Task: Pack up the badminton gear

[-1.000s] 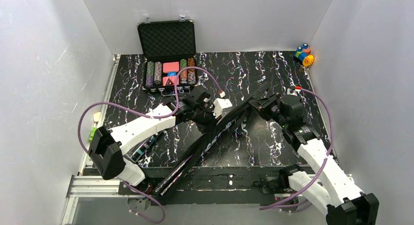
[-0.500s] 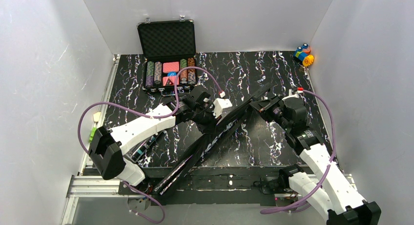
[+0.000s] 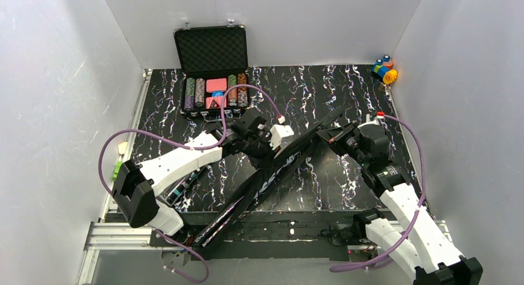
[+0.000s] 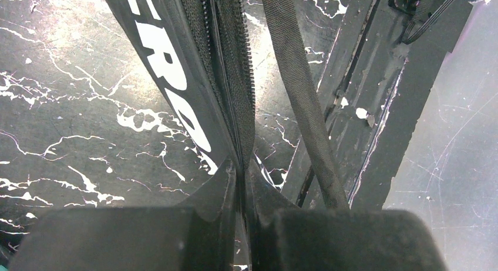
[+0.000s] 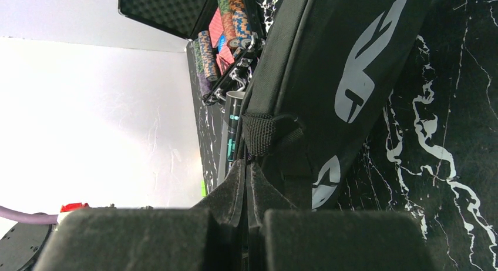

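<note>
The black CROSSWAY bag (image 3: 279,169) stands on its edge, running diagonally from the near table edge to the far right. My left gripper (image 3: 264,151) is shut on its zipper seam near the middle; in the left wrist view the left gripper (image 4: 242,171) pinches the seam of the bag (image 4: 176,77) beside a loose strap (image 4: 299,89). My right gripper (image 3: 329,132) is shut on the bag's far end; in the right wrist view the right gripper (image 5: 246,165) is closed just under a webbing loop (image 5: 261,133) of the bag (image 5: 329,65). The black tube with teal print (image 3: 184,187) lies under the left arm. Rackets and shuttlecocks are out of view.
An open black case of poker chips (image 3: 213,75) stands at the back left and shows in the right wrist view (image 5: 223,24). Small colourful toy blocks (image 3: 384,69) sit in the back right corner. White walls enclose the marbled black table (image 3: 346,174).
My right arm has shifted a little to the right while keeping its grip on the bag's end. The bag and my left arm have hardly moved.
</note>
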